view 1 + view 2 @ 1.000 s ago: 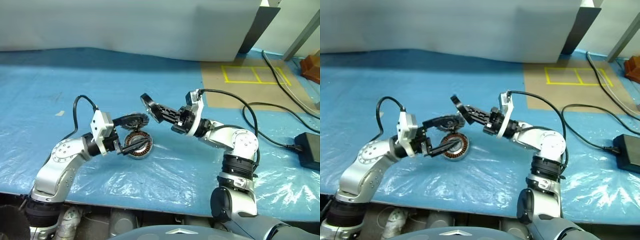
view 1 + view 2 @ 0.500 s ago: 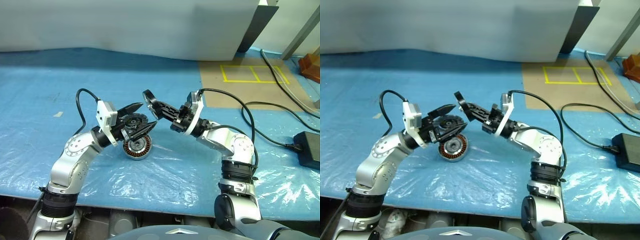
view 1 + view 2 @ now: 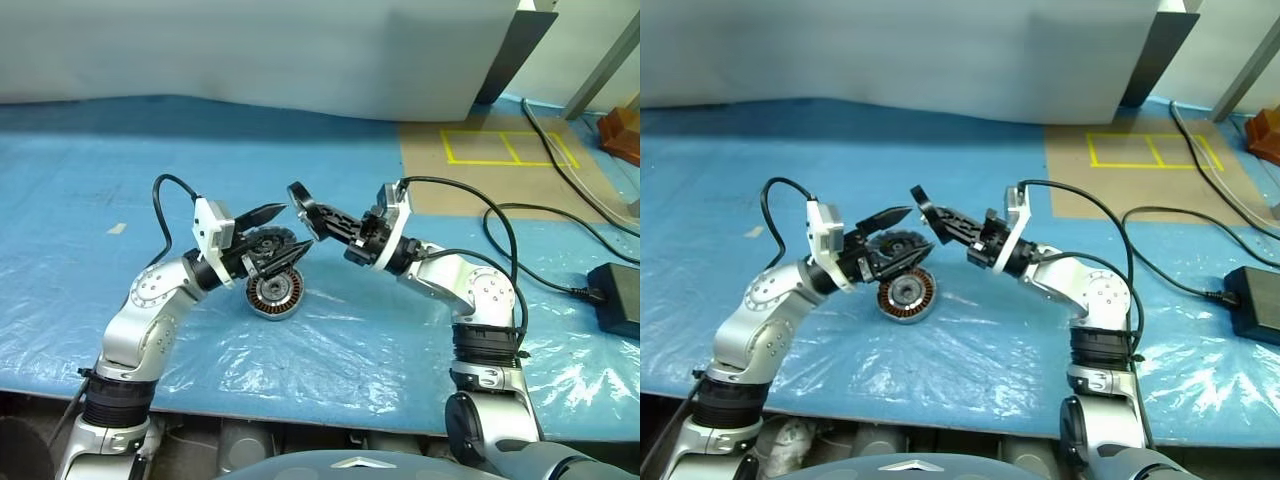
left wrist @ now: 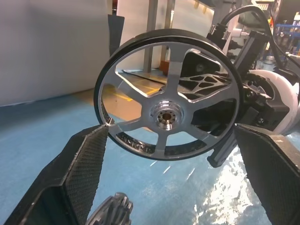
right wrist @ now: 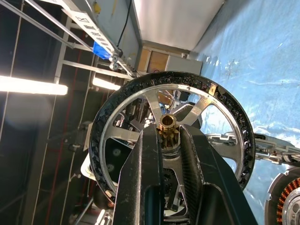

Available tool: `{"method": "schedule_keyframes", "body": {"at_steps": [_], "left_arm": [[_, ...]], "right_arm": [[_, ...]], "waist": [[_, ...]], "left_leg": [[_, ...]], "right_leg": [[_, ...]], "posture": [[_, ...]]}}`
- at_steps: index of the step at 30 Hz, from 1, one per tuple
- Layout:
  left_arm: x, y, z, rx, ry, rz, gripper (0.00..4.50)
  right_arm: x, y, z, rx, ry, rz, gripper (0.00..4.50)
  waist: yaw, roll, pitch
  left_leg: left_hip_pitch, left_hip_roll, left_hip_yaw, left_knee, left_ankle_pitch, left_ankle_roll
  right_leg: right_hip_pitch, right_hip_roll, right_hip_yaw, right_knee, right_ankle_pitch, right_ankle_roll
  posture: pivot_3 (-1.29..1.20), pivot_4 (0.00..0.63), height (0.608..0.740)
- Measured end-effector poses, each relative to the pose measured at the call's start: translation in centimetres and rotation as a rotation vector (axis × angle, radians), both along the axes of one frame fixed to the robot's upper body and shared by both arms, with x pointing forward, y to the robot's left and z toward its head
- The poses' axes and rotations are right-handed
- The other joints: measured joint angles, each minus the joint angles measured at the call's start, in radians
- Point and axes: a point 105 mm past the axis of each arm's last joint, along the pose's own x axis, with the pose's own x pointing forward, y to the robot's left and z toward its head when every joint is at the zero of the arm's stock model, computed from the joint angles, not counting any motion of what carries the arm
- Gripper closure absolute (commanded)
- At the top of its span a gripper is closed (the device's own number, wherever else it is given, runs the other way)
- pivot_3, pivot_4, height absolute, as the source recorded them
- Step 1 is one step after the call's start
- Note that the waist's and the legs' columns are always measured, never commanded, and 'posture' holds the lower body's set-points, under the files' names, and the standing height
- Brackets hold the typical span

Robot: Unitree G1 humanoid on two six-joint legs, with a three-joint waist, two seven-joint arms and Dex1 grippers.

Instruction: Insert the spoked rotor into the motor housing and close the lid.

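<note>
**Over the middle of the tabletop: rotor held aloft between both tools**

Above the centre of the blue plastic-covered tabletop (image 3: 90, 170), the right tool (image 3: 300, 200) is nearly shut, its two black fingers (image 5: 145, 159) pinching the small brass-toothed hub of the spoked rotor (image 4: 168, 93). The rotor hangs clear of the surface, turned on edge with its face toward the other arm. The left tool (image 3: 275, 232) stands spread wide, one finger on each side of the rotor's rim and holding nothing; one fingertip (image 4: 96, 140) looks just at the rim, though contact cannot be confirmed.

Below the left tool, on the plastic, lies the motor housing (image 3: 275, 293), its copper coils facing up. The ribbed lid (image 4: 112, 211) sits low under the left tool, just beside the housing.

The step in hand appears to be a hand-over or re-grip of the rotor, ahead of insertion. The next move likely calls for the left tool to close on the rim, then for the rotor to be laid flat and centred over the housing.

The left wrist view shows the rotor's silver spokes and the spread fingers flanking it. The right wrist view alone shows the grip on the hub. The eye views give the housing's place beneath.
</note>
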Motion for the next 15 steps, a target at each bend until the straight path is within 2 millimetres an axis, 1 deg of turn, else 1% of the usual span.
{"method": "schedule_keyframes", "body": {"at_steps": [3,7,15], "left_arm": [[0.1,0.0,0.1,0.003,0.0,0.003,0.0],[0.6,-0.6,1.3,-0.014,-0.034,0.0,0.0],[0.6,-0.8,1.3,0.003,-0.039,-0.003,0.0]], "right_arm": [[0.1,-0.1,0.0,-0.006,-0.001,-0.005,4.33],[0.0,0.1,-0.1,-0.017,0.0,0.001,4.33],[0.1,0.0,-0.1,-0.024,-0.003,-0.004,4.33]], "waist": [[0.0,0.0,0.0],[0.0,0.0,0.0],[0.0,0.0,0.0]], "left_leg": [[0.0,0.0,0.0,0.0,0.0,0.0],[-0.001,0.0,-0.001,0.0,0.0,0.0],[-0.002,-0.001,-0.002,0.0,0.0,0.0]], "right_leg": [[0.0,0.0,0.0,0.0,0.0,0.0],[0.0,0.0,0.0,0.0,0.0,0.0],[0.0,0.0,0.0,0.0,0.0,0.001]], "posture": [[0.0,0.15,0.74],[0.0,0.15,0.74],[0.0,0.15,0.74]]}}
